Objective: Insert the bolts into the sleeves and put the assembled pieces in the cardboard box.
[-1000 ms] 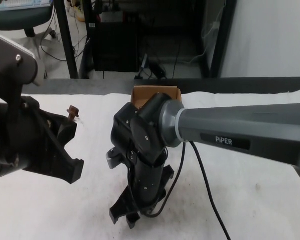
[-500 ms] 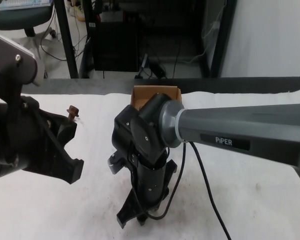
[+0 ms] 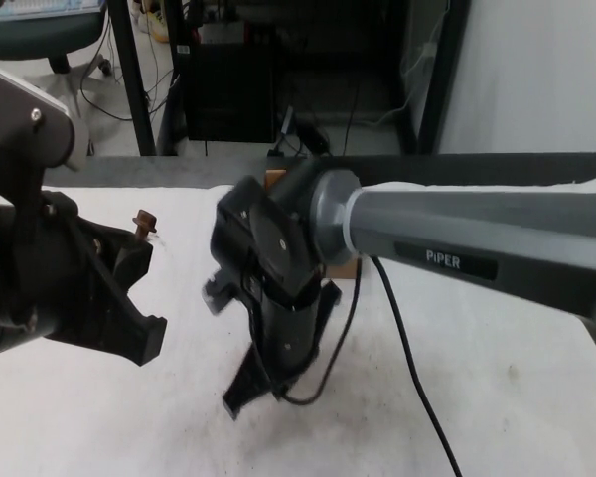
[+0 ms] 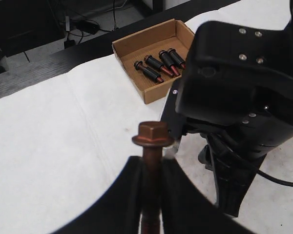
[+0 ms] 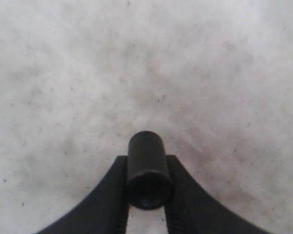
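My left gripper (image 4: 151, 195) is shut on a copper-coloured bolt (image 4: 152, 161) with a hex flange head, held upright above the white cloth; the bolt (image 3: 144, 223) sticks out of the left arm at the left of the high view. My right gripper (image 5: 146, 195) is shut on a black sleeve (image 5: 146, 165), its open end toward the camera, just above the cloth. In the high view the right arm's gripper (image 3: 240, 397) points down at mid-bench. The cardboard box (image 4: 136, 44) holds several assembled pieces (image 4: 158, 63) and lies behind the right arm.
A white cloth (image 3: 497, 397) covers the bench. A black cable (image 3: 407, 368) trails from the right arm across the cloth. Beyond the bench's back edge stand dark shelving and an office chair (image 3: 40, 30).
The right arm has lifted and swung its gripper with the sleeve up and slightly left, and now hides most of the cardboard box. The left arm with the bolt has kept still.
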Controlling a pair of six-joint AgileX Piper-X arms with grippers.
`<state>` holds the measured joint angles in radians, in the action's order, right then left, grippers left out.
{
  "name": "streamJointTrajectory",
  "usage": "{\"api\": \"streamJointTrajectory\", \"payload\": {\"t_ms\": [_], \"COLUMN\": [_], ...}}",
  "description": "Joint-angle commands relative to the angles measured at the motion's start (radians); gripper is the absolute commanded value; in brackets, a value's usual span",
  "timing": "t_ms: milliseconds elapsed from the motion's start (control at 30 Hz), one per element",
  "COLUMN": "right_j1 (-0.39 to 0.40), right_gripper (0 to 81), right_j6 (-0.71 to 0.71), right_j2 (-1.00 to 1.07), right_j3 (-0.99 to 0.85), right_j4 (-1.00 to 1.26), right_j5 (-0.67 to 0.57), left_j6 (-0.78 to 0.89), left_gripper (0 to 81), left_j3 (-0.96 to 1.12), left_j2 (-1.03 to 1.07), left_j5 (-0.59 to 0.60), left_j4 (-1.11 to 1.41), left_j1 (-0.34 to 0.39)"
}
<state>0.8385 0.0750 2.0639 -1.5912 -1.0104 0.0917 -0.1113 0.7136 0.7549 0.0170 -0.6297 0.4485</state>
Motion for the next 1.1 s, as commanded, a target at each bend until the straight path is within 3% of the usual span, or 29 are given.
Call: {"api": "streamJointTrajectory", "payload": {"t_ms": [0,33,100,167,267,367,667,900,1000,1067], "right_j1": [-0.002,-0.002,-0.002,-0.003,-0.003,-0.003,-0.003,-0.001,-0.001,-0.001], "right_gripper": [0.7,0.5,7.4,17.7,40.8,53.8,51.5,51.9,51.9,51.9], "right_j6": [-0.008,-0.008,-0.008,-0.008,-0.008,-0.008,-0.008,0.029,-0.087,-0.273], "right_j2": [-0.028,-0.028,-0.028,-0.028,-0.028,-0.028,-0.028,-0.028,-0.028,-0.028], "right_j3": [-0.041,-0.051,-0.066,-0.072,-0.072,-0.072,-0.072,-0.078,-0.078,-0.078], "right_j4": [-0.006,-0.013,-0.025,-0.032,-0.057,-0.092,-0.093,-0.014,0.048,0.065], "right_j5": [0.008,0.001,-0.037,-0.084,-0.101,-0.097,-0.064,-0.204,-0.226,-0.226], "left_j6": [-0.001,-0.001,-0.001,-0.001,-0.001,-0.001,-0.001,-0.001,-0.001,-0.001], "left_gripper": [0.3,0.3,0.3,0.3,0.3,0.3,0.3,0.3,0.3,0.3], "left_j3": [0.003,0.003,0.003,0.003,0.003,0.003,0.003,0.003,0.003,0.003], "left_j2": [0.002,0.002,0.002,0.002,0.002,0.002,0.002,0.002,0.002,0.002], "left_j5": [-0.004,-0.004,-0.004,-0.004,-0.004,-0.004,-0.004,-0.004,-0.004,-0.004], "left_j4": [0.009,0.012,0.015,0.015,0.015,0.015,0.015,0.015,0.015,0.015], "left_j1": [-0.002,-0.002,-0.002,-0.002,-0.002,-0.002,-0.002,-0.002,-0.002,-0.002]}}
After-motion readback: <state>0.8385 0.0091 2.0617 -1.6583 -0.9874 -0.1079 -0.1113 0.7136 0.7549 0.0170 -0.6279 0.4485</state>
